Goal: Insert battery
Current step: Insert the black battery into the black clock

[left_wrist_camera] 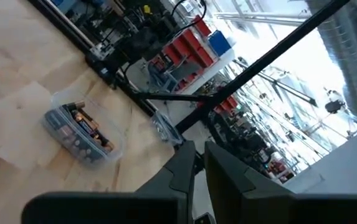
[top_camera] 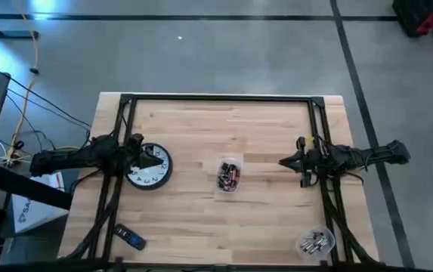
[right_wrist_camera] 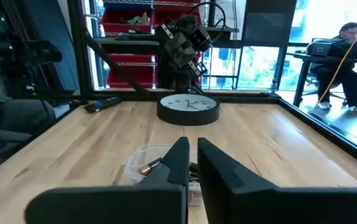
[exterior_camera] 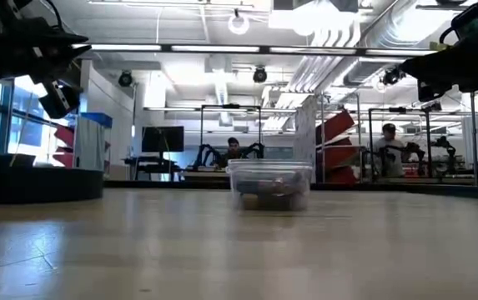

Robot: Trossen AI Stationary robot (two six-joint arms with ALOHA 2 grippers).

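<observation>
the batteries sit in the clear tub [top_camera: 230,176] mid-table, none picked yet, so i judge this the start. my right gripper [top_camera: 284,161] hangs beside the tub, nearly pinched shut, empty; it must open and dip in. my left gripper [top_camera: 154,156] hovers over the clock [top_camera: 148,168], also nearly closed, empty. i can't make out a battery slot.

Robotics lab: more arm rigs on benches [exterior_camera: 230,171], red parts bins [right_wrist_camera: 144,15], exposed ceiling ducts [exterior_camera: 339,42], seated person [right_wrist_camera: 346,59] at desk.
</observation>
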